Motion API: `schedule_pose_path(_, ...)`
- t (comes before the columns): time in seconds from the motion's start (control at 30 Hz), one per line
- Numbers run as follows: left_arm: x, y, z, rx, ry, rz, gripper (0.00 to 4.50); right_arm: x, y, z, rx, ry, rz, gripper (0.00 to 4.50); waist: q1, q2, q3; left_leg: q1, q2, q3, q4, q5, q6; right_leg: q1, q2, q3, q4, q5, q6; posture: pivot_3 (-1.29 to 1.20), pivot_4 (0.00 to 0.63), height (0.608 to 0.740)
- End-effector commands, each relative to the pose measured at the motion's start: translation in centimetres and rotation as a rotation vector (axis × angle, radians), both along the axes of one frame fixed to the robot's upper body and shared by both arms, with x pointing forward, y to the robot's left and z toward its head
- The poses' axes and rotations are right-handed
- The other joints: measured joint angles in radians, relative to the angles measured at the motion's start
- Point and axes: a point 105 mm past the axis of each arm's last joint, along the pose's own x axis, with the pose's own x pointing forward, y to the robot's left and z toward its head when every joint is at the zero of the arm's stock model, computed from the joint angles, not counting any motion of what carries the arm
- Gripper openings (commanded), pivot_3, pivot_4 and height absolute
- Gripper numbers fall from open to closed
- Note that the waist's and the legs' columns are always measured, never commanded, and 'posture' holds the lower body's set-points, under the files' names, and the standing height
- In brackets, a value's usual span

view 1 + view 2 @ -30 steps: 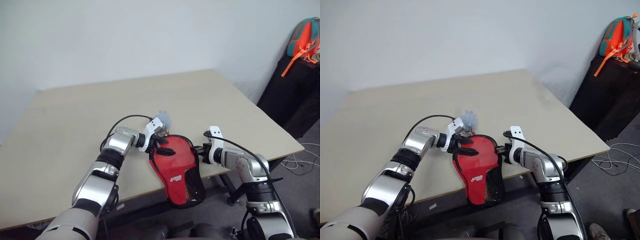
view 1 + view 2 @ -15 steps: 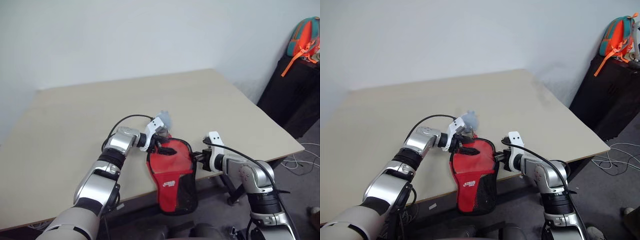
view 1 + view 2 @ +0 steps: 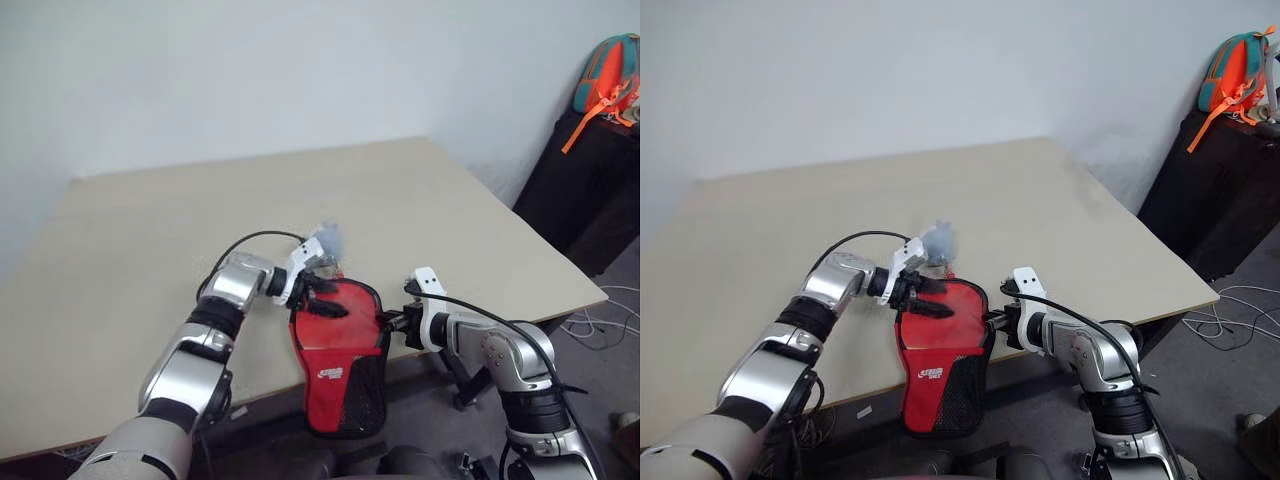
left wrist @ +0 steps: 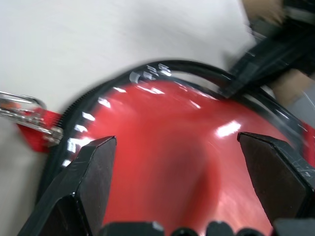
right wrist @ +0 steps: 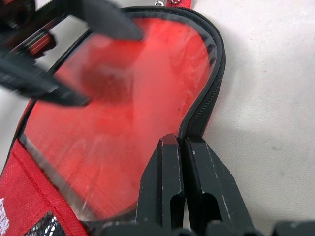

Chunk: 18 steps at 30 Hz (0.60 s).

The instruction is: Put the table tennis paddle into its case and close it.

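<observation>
Your case [image 3: 340,350] lies at the near edge of the table [image 3: 130,260], at about 6 o'clock on its top. Its round red head rests on the surface, and its black mesh handle end hangs past the edge toward you. The white logo sits on the red fabric just left of the mesh.

Your left pincer [image 3: 325,297] sits over the head of the case from its 10 o'clock side, fingers [image 4: 93,172] spread wide with the red face showing between them. They straddle the face; you cannot tell whether they touch it.

Your right pincer [image 3: 392,321] is at the case's 3 o'clock side, fingers [image 5: 167,182] pressed together at the black zip trim. The trim runs right up to the tips; whether it is pinched is not clear.

A pale blue fluffy charm lies on the table just beyond the left pincer, at the case's 12 o'clock.

The case's glossy red face is covered by a clear plastic window.
</observation>
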Motion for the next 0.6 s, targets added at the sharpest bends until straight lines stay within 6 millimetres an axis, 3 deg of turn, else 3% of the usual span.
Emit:
schedule_pose_path(0.03, -0.2, 1.4, 0.5, 0.037, -0.030, -0.040, 4.20, -1.2, 0.5, 0.1, 0.019, 0.032, 0.066, 0.03, 0.001, 0.000, 0.000, 0.000, 0.000, 0.000, 0.000, 0.000, 0.000, 0.000, 0.000, 0.000, 0.000, 0.000, 0.000, 0.00, 0.000, 0.740)
schedule_pose_path(0.17, 0.0, 2.9, -0.2, 0.114, -0.071, -0.045, 4.20, -0.4, -0.9, 2.3, 0.025, -0.048, 0.039, 0.03, 0.024, -0.001, 0.003, -0.001, 0.000, 0.000, 0.001, 0.000, 0.000, 0.000, -0.001, 0.000, -0.001, 0.000, 0.000, 0.00, 0.000, 0.740)
schedule_pose_path(0.33, 0.0, 2.5, -0.9, 0.121, -0.089, -0.045, 4.20, 0.9, -2.6, 4.6, 0.037, -0.124, -0.010, 0.03, 0.053, -0.001, 0.007, -0.002, -0.001, 0.000, 0.003, 0.000, 0.001, 0.000, -0.001, -0.001, -0.001, 0.000, 0.000, 0.00, 0.000, 0.740)
schedule_pose_path(0.43, -0.3, 1.7, -1.2, 0.107, -0.092, -0.056, 4.20, 1.2, -2.6, 4.7, 0.036, -0.124, -0.009, 0.03, 0.062, -0.001, 0.007, -0.002, -0.001, 0.000, 0.004, 0.000, 0.001, 0.001, -0.001, -0.001, 0.000, 0.000, 0.000, 0.00, 0.000, 0.740)
schedule_pose_path(0.6, 0.0, 0.8, -0.9, 0.079, -0.105, -0.050, 4.20, 0.3, -1.1, 2.8, 0.030, -0.064, 0.035, 0.03, 0.061, -0.002, 0.007, -0.002, -0.001, 0.000, 0.006, 0.000, 0.001, 0.002, -0.001, -0.001, 0.000, 0.000, 0.000, 0.00, 0.000, 0.740)
